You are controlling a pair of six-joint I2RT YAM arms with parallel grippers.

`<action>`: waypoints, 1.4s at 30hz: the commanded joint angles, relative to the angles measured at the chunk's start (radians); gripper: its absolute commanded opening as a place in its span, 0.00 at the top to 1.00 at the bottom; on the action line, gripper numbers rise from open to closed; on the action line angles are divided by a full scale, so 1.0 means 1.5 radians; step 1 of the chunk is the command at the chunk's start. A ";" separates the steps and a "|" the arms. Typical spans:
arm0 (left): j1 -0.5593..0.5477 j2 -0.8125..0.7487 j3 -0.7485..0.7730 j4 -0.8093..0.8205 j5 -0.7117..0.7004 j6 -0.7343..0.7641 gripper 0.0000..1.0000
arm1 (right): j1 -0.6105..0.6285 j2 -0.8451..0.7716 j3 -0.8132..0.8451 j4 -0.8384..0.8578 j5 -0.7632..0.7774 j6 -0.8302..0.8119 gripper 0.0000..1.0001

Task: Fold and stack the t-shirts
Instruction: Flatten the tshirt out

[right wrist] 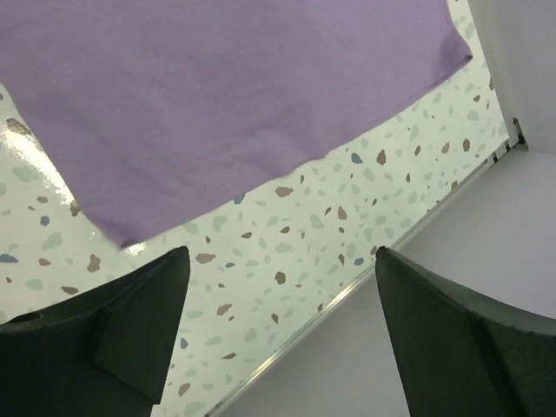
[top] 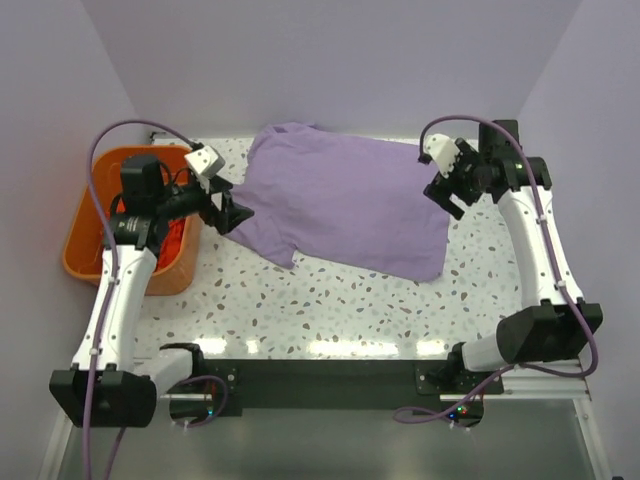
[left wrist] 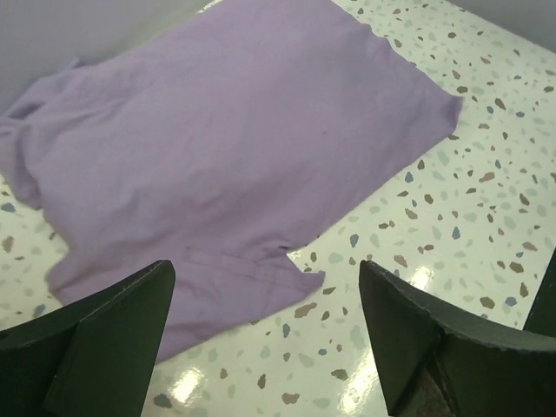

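Orange basket (top: pixel 88 262) (left of lavender t-shirt (top: pixel 345 200))

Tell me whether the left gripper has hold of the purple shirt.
No: the left wrist view shows the left gripper open, its fingers wide apart and empty, with the purple shirt lying spread out beyond them.

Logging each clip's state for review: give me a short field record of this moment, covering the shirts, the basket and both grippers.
lavender-purple cloth t-shirt: spread flat, unfolded, on the speckled terrazzo table
orange-red cloth: inside the rigid orange plastic basket on the table's left side, mostly hidden by the left arm
left gripper: open, empty, at the shirt's left sleeve
right gripper: open, empty, at the shirt's right edge
stack: not begun
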 commanded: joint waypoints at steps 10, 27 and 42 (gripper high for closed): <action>-0.073 0.148 0.072 -0.149 -0.169 0.180 0.24 | -0.002 0.210 0.084 -0.178 -0.038 0.201 0.34; -0.111 0.552 0.321 -0.136 -0.254 0.202 0.38 | 0.036 0.350 -0.065 0.015 0.081 0.341 0.50; -0.115 0.667 0.376 -0.162 -0.230 0.187 0.46 | 0.037 0.359 -0.054 0.005 0.104 0.328 0.50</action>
